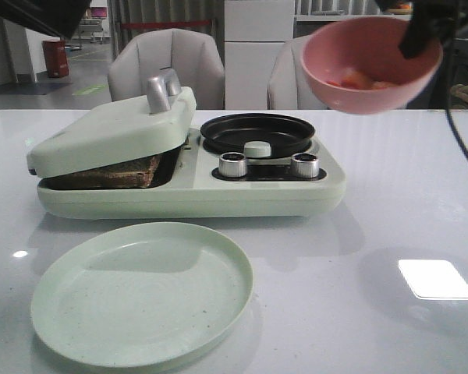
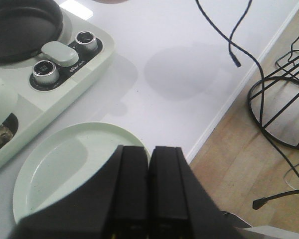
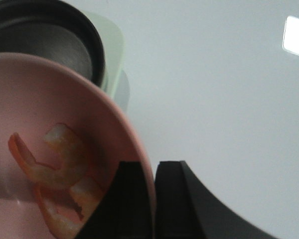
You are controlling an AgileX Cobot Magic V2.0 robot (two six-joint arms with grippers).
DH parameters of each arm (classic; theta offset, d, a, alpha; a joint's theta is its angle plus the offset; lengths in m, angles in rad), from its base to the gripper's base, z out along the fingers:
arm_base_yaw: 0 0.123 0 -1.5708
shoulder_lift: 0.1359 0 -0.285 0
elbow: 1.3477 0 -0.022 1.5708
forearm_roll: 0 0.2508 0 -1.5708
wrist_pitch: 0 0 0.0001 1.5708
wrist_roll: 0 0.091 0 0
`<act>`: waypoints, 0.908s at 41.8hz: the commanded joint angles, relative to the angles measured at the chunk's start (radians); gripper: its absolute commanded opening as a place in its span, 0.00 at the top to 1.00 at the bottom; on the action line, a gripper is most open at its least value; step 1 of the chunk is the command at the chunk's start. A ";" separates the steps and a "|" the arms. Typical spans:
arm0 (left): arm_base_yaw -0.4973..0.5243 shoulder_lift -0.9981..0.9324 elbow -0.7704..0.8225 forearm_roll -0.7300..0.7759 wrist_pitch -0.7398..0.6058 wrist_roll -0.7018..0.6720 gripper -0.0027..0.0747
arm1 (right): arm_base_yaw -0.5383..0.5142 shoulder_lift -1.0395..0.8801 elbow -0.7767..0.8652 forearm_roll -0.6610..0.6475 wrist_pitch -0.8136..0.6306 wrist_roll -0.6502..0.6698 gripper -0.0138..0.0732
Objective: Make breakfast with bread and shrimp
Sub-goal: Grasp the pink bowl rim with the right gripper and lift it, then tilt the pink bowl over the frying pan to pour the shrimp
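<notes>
The bread [image 1: 109,173] shows only as a dark edge under the half-lowered lid [image 1: 113,128], the shrimp [image 1: 359,79] is an orange blur in the pink bowl [image 1: 370,66], and the right gripper [image 1: 421,31] is cropped.

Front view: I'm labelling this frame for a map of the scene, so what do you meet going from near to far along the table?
Pale green plate → pink bowl with shrimp, held up in the air by the right gripper → breakfast maker with bread under its tilted lid → chairs behind the table.
</notes>
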 commanded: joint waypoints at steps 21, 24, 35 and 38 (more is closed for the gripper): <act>-0.007 -0.017 -0.028 -0.034 -0.056 -0.007 0.83 | 0.300 0.390 -0.574 -0.874 0.262 0.329 0.79; -0.007 -0.017 -0.028 -0.034 -0.056 -0.007 0.83 | 0.332 0.428 -0.593 -0.986 0.291 0.345 0.79; -0.007 -0.017 -0.028 -0.034 -0.056 -0.007 0.83 | 0.424 0.521 -0.602 -1.420 0.405 0.554 0.79; -0.007 -0.017 -0.028 -0.034 -0.056 -0.007 0.83 | 0.441 0.537 -0.602 -1.519 0.434 0.575 0.79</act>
